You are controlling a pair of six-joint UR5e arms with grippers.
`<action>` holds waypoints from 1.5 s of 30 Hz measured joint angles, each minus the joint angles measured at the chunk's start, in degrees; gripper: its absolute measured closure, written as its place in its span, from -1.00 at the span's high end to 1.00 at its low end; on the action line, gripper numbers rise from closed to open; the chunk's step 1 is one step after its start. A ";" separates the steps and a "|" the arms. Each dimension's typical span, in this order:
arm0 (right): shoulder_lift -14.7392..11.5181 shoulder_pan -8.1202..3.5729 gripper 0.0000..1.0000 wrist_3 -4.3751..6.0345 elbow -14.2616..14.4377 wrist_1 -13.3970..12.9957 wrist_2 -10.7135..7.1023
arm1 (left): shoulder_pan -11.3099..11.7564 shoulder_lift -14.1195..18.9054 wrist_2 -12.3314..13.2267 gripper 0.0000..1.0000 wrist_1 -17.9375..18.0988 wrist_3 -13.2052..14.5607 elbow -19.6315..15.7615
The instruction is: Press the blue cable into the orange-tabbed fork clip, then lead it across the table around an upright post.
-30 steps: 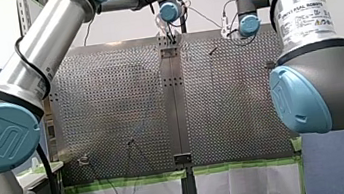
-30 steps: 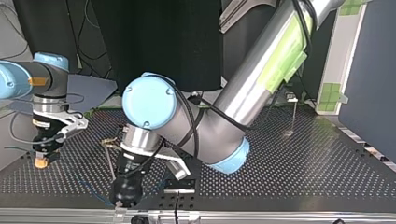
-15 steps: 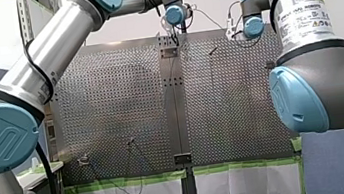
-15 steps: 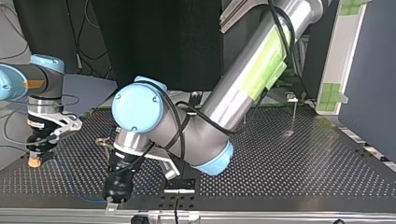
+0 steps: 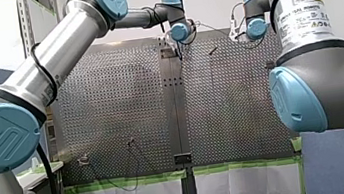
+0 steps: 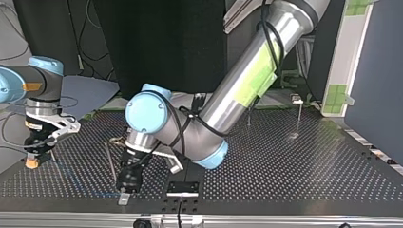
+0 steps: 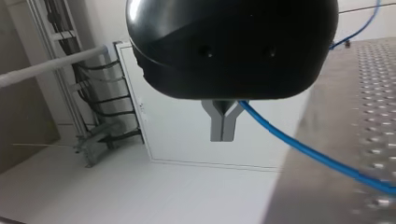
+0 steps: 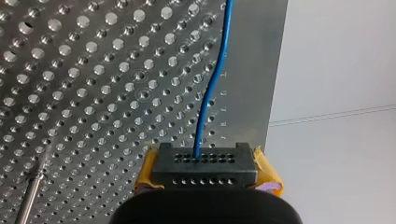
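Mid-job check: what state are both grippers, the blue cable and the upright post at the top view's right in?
my left gripper: shut on the blue cable.
my right gripper: shut on the blue cable.
blue cable: held by both grippers, gently curved.
upright post: standing, no cable seen around it.

In the top view, my left gripper (image 6: 123, 195) is placed at the near edge of the table (image 6: 294, 166), just left of a flat bracket (image 6: 182, 187), with a thin upright post (image 6: 111, 164) close beside it. My right gripper (image 6: 32, 161) is found well apart at the view's far left (near the table's corner). A second post (image 6: 298, 118) is set far behind, toward the right. In the right wrist view, the cable (image 8: 212, 88) is led from between the fingers ahead over the table, along its edge.
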 joint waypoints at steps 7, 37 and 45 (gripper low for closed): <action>0.15 -0.07 -1.00 0.03 0.01 0.00 0.01 | 0.02 0.00 -0.02 -1.00 0.38 -0.07 -3.46; 5.15 2.36 -1.00 -0.28 1.84 -0.16 -0.62 | 1.26 -0.63 3.64 -1.00 7.53 -1.49 -16.41; 7.35 3.43 -1.00 -0.69 2.17 -0.55 -0.55 | 1.50 -0.96 3.58 -1.00 7.63 -1.66 -16.50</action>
